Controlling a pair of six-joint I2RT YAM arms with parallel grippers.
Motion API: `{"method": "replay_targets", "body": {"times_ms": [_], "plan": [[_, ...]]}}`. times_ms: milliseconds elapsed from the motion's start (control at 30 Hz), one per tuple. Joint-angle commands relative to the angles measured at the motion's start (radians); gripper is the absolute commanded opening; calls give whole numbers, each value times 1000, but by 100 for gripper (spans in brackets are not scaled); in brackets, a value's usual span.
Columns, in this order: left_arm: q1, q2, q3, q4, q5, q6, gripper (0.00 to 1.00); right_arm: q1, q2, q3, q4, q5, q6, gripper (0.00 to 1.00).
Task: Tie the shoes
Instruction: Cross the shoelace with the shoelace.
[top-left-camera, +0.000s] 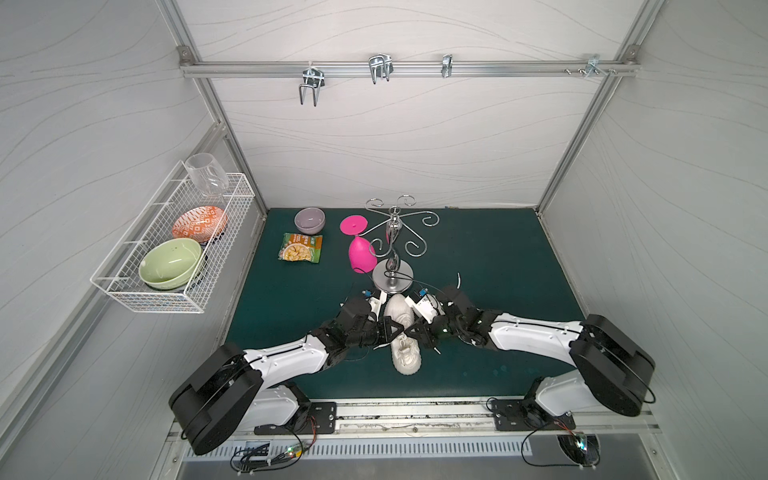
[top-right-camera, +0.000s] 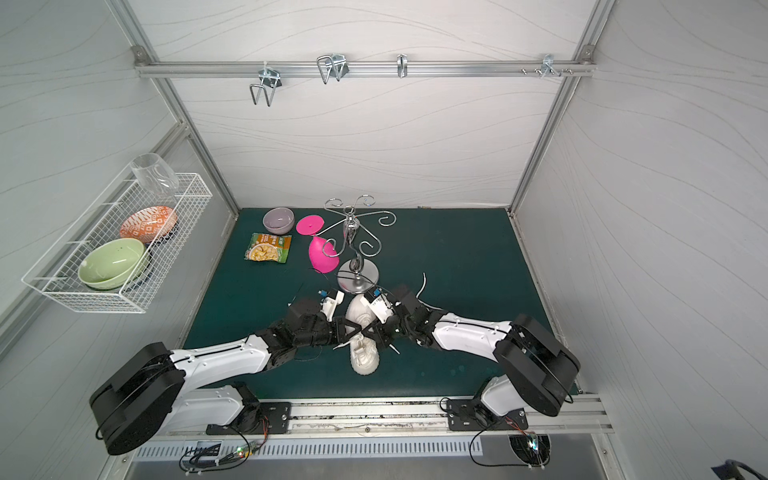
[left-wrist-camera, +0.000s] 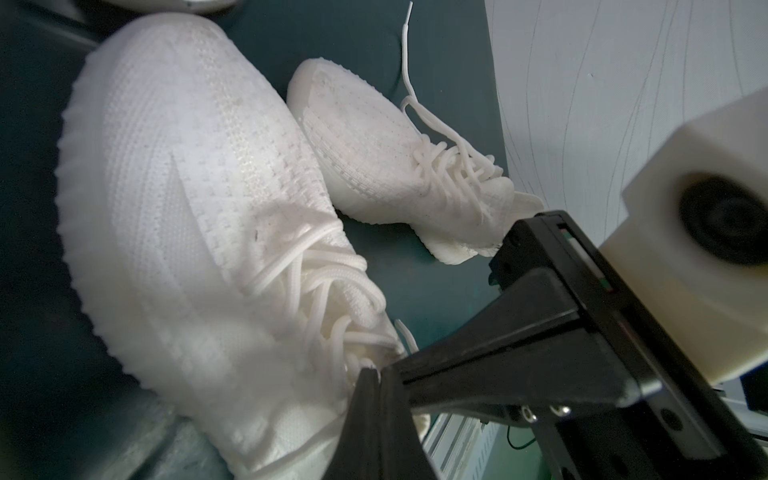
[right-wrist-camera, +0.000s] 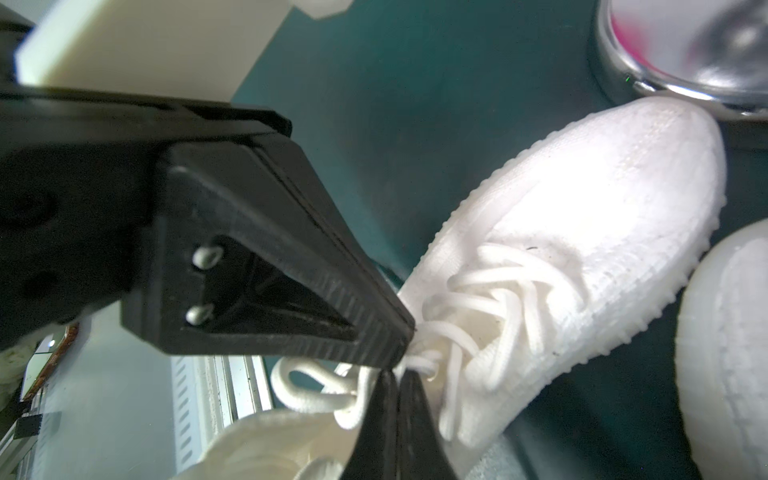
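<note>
On the green mat (top-left-camera: 498, 270), one shoe (left-wrist-camera: 187, 187) lies mid-table with its toe by the silver stand (top-left-camera: 392, 274). The other shoe (left-wrist-camera: 365, 145) is just to its right. Over the first one's laces (right-wrist-camera: 490, 291), the left gripper (left-wrist-camera: 372, 374) and right gripper (right-wrist-camera: 398, 376) meet, both pressed together. I can't tell whether either pinches a strand.

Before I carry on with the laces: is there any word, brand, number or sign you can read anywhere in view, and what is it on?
No text is legible in any view.
On the snack packet: there is printing, but it is too small and blurred to read.
On the shoes: no brand, label or number shows in either wrist view.
</note>
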Motion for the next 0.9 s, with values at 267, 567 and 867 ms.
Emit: {"method": "replay_targets", "body": {"times_ms": [267, 567, 867], "plan": [[0, -68, -54, 98, -84, 44, 0, 6, 41, 49, 28, -19, 5, 0], [0, -47, -65, 150, -59, 39, 0, 6, 53, 0, 13, 0, -7, 0], [0, -110, -46, -18, -83, 12, 53, 6, -26, -43, 6, 26, -8, 0]]}}
